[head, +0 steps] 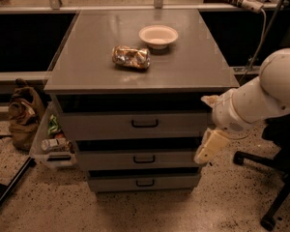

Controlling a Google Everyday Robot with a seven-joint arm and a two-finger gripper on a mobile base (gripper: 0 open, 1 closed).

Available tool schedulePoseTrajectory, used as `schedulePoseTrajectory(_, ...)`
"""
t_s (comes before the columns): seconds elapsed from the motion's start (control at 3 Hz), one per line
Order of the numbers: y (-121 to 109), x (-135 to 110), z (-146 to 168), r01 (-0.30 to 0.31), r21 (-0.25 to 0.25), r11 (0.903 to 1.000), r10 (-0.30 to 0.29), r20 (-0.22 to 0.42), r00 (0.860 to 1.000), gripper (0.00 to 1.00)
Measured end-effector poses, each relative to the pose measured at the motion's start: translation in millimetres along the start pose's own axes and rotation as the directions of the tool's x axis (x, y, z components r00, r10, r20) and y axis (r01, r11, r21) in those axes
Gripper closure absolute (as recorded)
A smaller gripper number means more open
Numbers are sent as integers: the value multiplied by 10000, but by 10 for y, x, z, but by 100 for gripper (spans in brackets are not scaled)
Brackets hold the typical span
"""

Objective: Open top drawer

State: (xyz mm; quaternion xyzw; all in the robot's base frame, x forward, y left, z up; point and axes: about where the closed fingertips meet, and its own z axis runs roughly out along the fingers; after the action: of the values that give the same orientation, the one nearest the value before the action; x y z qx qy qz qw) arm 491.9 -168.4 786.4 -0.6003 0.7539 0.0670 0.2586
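The top drawer (pixel 101 125) is the widest of three grey drawers under the grey cabinet top. Its black loop handle (pixel 145 123) sits in the middle of its front. The drawer front looks flush under the top, with a dark gap above it. My gripper (pixel 207 151) hangs from the white arm (pixel 261 100) at the cabinet's right edge. It is about level with the top drawer's handle, well to the right of it. It touches no handle.
On the cabinet top lie a white bowl (pixel 158 36) and a crumpled shiny bag (pixel 131 57). Two narrower drawers (pixel 144 159) sit below. A brown bag (pixel 24 117) and a plastic bin (pixel 50 144) stand at the left. An office chair base (pixel 275 187) is at the right.
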Motion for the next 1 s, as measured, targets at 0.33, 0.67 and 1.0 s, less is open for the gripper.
schedulePoseTrajectory(0.33, -123, -221, 256, 477, 723, 9962, -521, 602, 9968, 0)
schedulePoseTrajectory(0.67, -193, -350, 412, 847, 1259, 9884, -989, 1104, 9890, 0)
schedulePoseTrajectory(1.0, -177, -360, 535, 1139, 1302, 9849, -1298, 1208, 9842, 0)
